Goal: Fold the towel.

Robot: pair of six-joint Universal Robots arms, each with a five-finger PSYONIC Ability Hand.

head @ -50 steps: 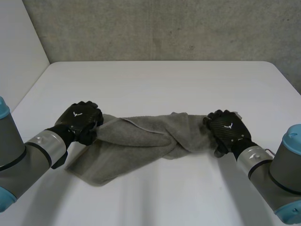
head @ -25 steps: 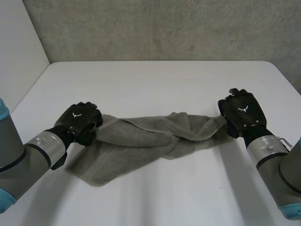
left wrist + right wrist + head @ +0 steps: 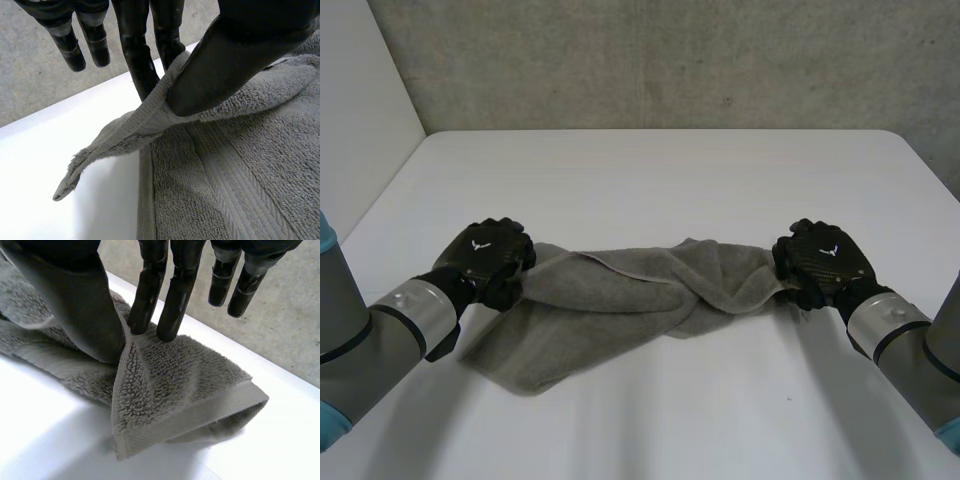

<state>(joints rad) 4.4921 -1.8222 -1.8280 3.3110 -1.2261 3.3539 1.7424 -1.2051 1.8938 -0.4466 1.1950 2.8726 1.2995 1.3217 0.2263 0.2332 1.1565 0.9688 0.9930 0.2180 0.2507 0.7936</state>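
Lying across the near half of the white table [image 3: 650,170], the grey towel [image 3: 610,300] is drawn into a loose, twisted band between the 2 hands. A broad flap spreads toward the near edge below its left end, and one fold crosses over another near its middle. The left arm [image 3: 380,335] comes in from the near left. Its left hand [image 3: 485,258] has hold of the towel's left end: in the left wrist view the thumb [image 3: 235,65] pinches a hemmed edge against the fingers [image 3: 142,70], and the corner droops loose past the pinch. The right arm [image 3: 900,330] comes in from the near right. Its right hand [image 3: 820,265] clamps the towel's right end: in the right wrist view thumb and fingers meet on a ridge of terry, and the doubled corner rests on the table just past the fingertips. Farther back, the tabletop runs to a rough grey concrete wall [image 3: 670,60].
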